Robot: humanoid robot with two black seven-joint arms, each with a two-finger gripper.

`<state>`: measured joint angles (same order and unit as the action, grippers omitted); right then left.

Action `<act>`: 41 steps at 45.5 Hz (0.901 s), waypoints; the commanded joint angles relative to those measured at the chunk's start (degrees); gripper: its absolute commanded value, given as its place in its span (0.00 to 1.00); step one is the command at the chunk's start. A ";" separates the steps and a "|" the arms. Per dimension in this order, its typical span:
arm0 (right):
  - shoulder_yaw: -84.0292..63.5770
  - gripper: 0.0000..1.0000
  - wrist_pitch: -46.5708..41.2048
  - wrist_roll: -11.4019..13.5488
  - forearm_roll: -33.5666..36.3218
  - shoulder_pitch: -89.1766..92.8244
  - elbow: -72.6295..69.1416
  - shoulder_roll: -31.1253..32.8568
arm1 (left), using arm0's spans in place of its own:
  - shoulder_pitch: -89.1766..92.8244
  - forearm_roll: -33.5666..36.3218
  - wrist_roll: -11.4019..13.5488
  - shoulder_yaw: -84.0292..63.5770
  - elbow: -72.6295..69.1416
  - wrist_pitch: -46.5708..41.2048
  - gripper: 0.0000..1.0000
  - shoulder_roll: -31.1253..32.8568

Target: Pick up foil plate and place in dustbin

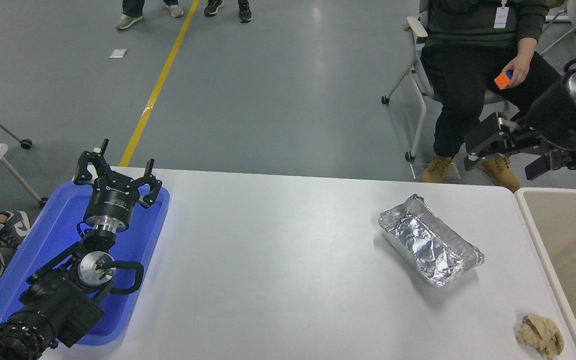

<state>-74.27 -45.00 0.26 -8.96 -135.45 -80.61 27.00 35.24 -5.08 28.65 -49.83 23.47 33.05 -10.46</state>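
Nothing is done: plate (430, 241) lies on table (278, 260), bin (575, 250) beside (right gripper (505, 150) spread, empty; left gripper (118, 172) also spread).

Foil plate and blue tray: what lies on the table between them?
Nothing: the head view shows only bare white table between the foil plate and the blue tray.

Floor (278, 90): grey, smooth, with a soft sheen of overhead light.
Yellow line (160, 82): painted stripe running diagonally across the floor.
White table (268, 280): fills the foreground, plain top.
Chair (420, 75): pale, on castors, at the far right, a seated person (478, 55) on it.
Shoes (183, 10): standing people's feet at the top edge.
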 commanded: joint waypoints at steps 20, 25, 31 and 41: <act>0.35 1.00 0.00 0.00 0.00 0.45 0.10 -0.63 | 0.00 -0.02 0.00 0.00 0.00 0.00 1.00 0.00; 0.70 1.00 0.00 0.00 0.17 0.71 0.10 -1.42 | 0.00 0.07 0.00 0.00 0.00 0.00 1.00 0.00; 0.79 1.00 0.00 0.00 0.17 0.71 0.28 -1.77 | 0.09 -0.02 0.00 0.00 0.00 0.00 1.00 0.00; 0.79 1.00 0.00 0.00 0.17 0.71 0.54 -1.77 | 0.00 -0.02 0.00 0.00 0.00 0.00 1.00 0.00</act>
<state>-73.58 -45.00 0.26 -8.81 -134.81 -80.26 25.49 35.26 -5.05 28.65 -49.83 23.47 33.05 -10.46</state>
